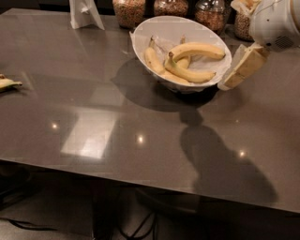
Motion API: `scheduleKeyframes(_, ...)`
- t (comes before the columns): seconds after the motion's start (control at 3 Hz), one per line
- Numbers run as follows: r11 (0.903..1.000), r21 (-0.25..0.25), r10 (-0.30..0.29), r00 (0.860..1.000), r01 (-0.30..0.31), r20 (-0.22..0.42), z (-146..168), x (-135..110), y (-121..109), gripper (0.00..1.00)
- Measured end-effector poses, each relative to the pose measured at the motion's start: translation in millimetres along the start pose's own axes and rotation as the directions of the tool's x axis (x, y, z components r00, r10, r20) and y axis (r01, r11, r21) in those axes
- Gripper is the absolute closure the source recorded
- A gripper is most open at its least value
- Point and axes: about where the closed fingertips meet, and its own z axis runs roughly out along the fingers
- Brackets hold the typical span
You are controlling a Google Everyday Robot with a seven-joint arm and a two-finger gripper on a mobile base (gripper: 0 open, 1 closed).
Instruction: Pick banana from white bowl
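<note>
The white bowl stands on the dark table at the back middle, lined with crumpled white paper. Several yellow bananas lie in it. The banana, long and arched, lies across the top of the pile, its stem end pointing left. Two shorter bananas lie below and to the left of it. My gripper hangs from the white arm at the upper right. It points down and to the left, just outside the bowl's right rim, above the table. It holds nothing that I can see.
Glass jars of grain line the back edge behind the bowl. A white stand is at the back left. A small greenish banana piece lies at the far left edge. The gripper's shadow falls on the table in front of the bowl.
</note>
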Motion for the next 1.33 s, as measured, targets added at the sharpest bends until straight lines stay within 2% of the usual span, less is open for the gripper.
scheduleKeyframes(0.67, 0.9997, 0.003, -0.023, 1.0, 0.023, -0.012, 7, 1, -4, 0.0)
scheduleKeyframes(1.33, 0.9968, 0.015, -0.079, 0.997, 0.079, 0.025, 77, 11, -35, 0.0)
